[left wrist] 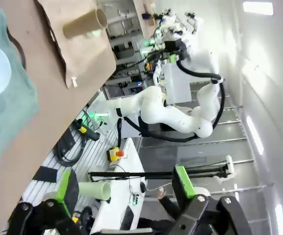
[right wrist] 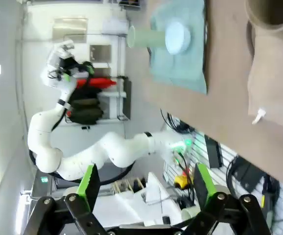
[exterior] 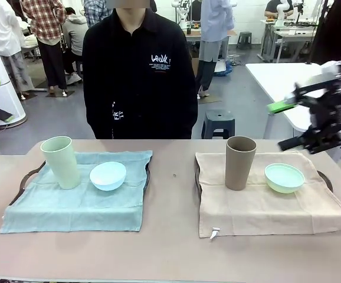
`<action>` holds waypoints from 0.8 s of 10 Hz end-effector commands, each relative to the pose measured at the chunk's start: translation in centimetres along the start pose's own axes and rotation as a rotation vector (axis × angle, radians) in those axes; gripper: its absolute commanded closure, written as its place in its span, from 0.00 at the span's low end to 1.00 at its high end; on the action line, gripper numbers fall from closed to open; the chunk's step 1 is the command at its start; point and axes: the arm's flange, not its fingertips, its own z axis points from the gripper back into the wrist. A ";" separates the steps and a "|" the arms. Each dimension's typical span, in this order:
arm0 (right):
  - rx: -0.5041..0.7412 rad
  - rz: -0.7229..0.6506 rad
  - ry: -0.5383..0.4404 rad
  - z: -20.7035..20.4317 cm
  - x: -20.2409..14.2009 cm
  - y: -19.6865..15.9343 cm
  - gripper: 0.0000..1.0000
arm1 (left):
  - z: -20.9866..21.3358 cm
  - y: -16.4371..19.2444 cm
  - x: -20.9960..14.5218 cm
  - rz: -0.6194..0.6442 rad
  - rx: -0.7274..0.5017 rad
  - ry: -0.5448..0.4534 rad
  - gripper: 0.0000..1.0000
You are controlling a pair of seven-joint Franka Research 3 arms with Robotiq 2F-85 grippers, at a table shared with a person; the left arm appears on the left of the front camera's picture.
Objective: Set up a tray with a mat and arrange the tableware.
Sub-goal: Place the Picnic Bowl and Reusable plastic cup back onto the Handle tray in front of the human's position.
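Seemingly both trays are set; I keep the right gripper (exterior: 318, 138), jaws apart, clear of the mint bowl (exterior: 284, 177); the left gripper (left wrist: 124, 188) also gapes empty.

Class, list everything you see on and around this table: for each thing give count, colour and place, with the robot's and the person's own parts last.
Mats: two; teal on the left tray, beige on the right tray.
Trays: two, dark; handle shows beside the teal mat, handle beside the beige mat.
Cups: two, upright; pale green on the teal mat, taupe-brown on the beige mat.
Bowls: two; light blue right of the green cup, mint green right of the brown cup.
Table: one, tan.
Stool: one, dark, behind the table.
Person: one, black top, far side.
Right tool: open, raised at the right edge.
Left tool: open, empty.
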 end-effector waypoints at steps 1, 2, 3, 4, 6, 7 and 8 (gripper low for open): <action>0.277 0.173 -0.110 0.9 -0.3 -0.9 0.00 | -1.1 -0.9 0.2 0.042 -0.013 0.034 0.00; 0.407 0.218 -0.146 1.0 0.1 -1.1 0.00 | 0.0 0.0 0.0 0.000 0.000 0.000 0.00; 0.492 0.237 -0.178 1.0 0.3 -1.2 0.00 | 0.0 0.0 0.0 0.000 0.000 0.000 0.00; 0.239 0.125 -0.167 4.0 1.4 0.5 0.00 | 0.0 0.0 0.0 0.000 0.000 0.000 0.00; 0.239 0.125 -0.167 4.0 1.4 0.5 0.00 | 0.2 0.7 0.2 0.090 -0.085 -0.176 0.00; 0.239 0.125 -0.167 4.0 1.4 0.5 0.00 | 1.2 0.9 -0.6 0.126 -0.130 -0.352 0.00; 0.239 0.125 -0.167 4.0 1.4 0.5 0.00 | 1.5 1.0 -1.1 0.114 -0.143 -0.410 0.00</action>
